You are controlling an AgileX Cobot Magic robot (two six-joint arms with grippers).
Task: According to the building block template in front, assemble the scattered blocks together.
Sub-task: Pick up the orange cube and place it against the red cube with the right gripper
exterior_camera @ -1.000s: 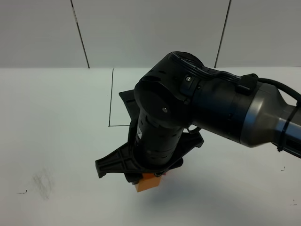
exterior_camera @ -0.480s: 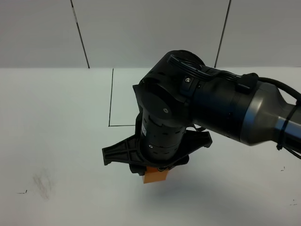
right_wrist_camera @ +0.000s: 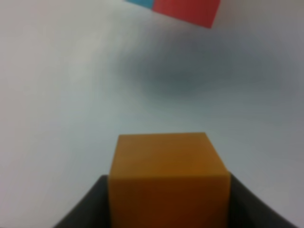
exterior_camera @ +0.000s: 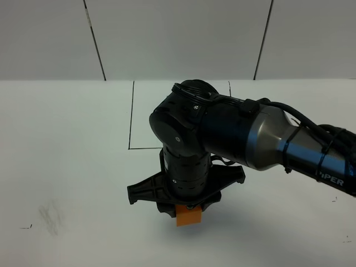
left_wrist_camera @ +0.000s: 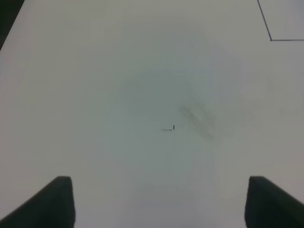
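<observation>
Orange cube (right_wrist_camera: pixel 167 175) sits clamped in the closed right gripper (exterior_camera: pixel 188 214), flat faces square to the fingers, just above the white table (exterior_camera: pixel 67 156). Beyond it lie a red cube (right_wrist_camera: pixel 187 10) touching a blue cube (right_wrist_camera: pixel 140 2). Left gripper (left_wrist_camera: pixel 159 202) spreads wide, holding nothing.

You see the orange cube (right_wrist_camera: pixel 168 178) clamped in the right end effector (exterior_camera: pixel 188 214) above the worktop (exterior_camera: pixel 67 167); red cube (right_wrist_camera: pixel 187 10) and blue cube (right_wrist_camera: pixel 140 2) touch side by side beyond it.

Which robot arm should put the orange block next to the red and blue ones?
Probably the right one. The right gripper is already shut on the orange block, with the red block and blue block just ahead. The left gripper is open over bare table.
</observation>
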